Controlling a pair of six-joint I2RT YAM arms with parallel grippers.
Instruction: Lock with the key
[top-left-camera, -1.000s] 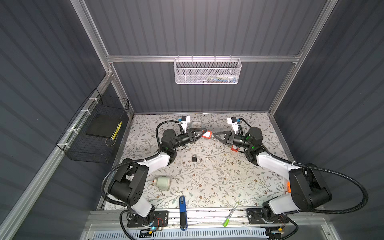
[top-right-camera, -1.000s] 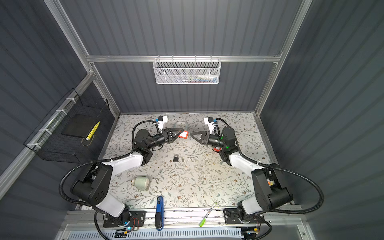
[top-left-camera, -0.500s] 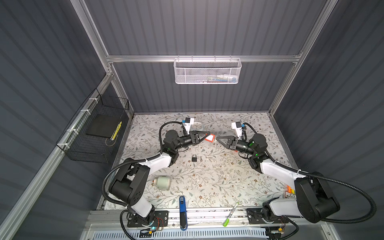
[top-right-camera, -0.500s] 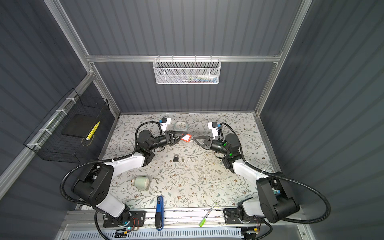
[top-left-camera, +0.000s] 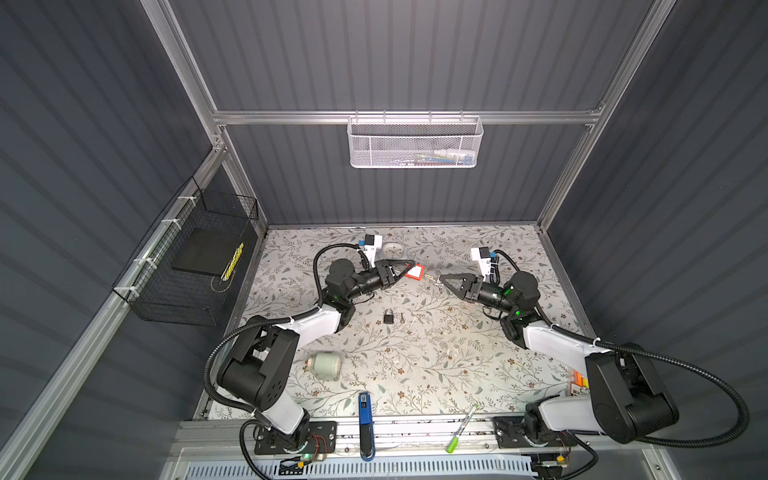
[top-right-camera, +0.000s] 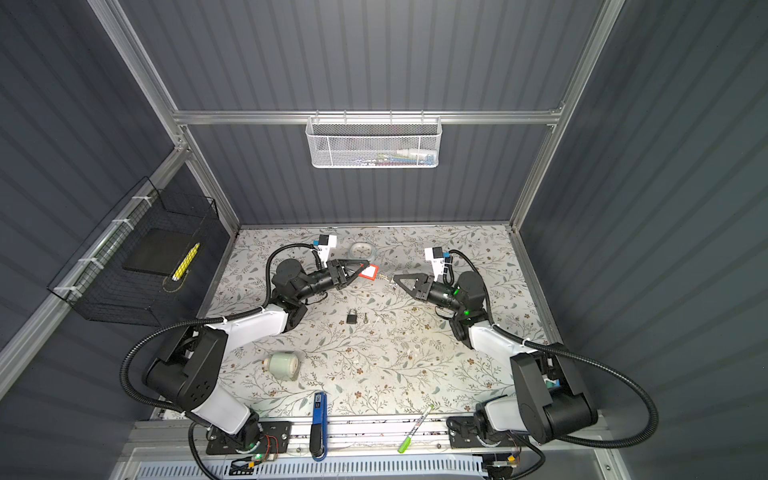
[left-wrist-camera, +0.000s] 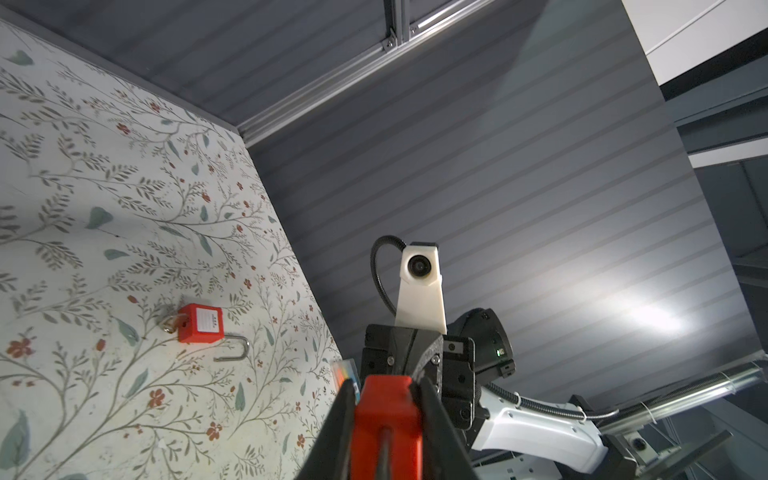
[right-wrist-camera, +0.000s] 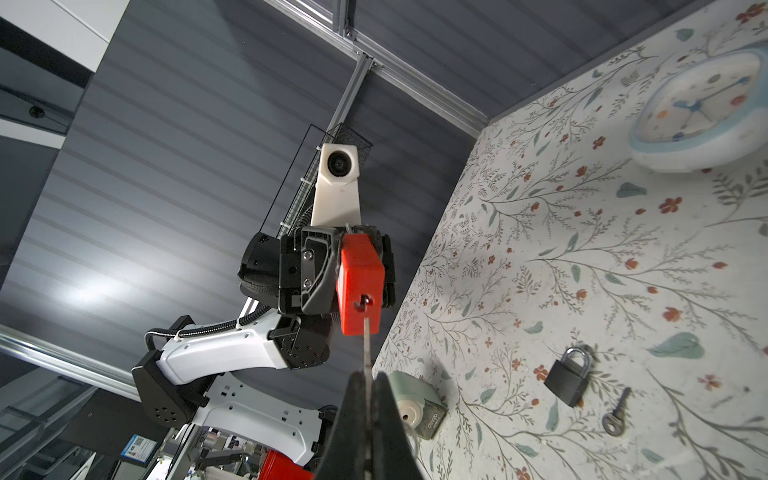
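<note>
Currently my left tool (left-wrist-camera: 384, 388) is closed partway around the red padlock (right-wrist-camera: 360, 282). It holds the lock up off the worktop (right-wrist-camera: 582, 216), in the middle of the right wrist view, with the keyhole (right-wrist-camera: 364, 302) end turned toward my other arm. I hold it like this so the slot faces the key squarely and the body cannot twist when I draw the key out.

My right tool (right-wrist-camera: 366, 376), at the lower middle of that view, is pinched fully shut on the key (right-wrist-camera: 366, 340). Gripping it at the head end leaves the whole blade free. The blade runs straight up the frame toward the keyhole, and its tip is just clear of the slot. The shackle is hidden inside my left jaws, so I cannot say if it is seated.

I judge the step in hand to be drawing the key out, with the turn already done.

A black padlock (right-wrist-camera: 567, 376) and a small key (right-wrist-camera: 618, 413) just beside it lie at the lower right. A second red padlock (left-wrist-camera: 201, 324) lies on the worktop at the left of the left wrist view. I judge these to be no part of this step.
</note>
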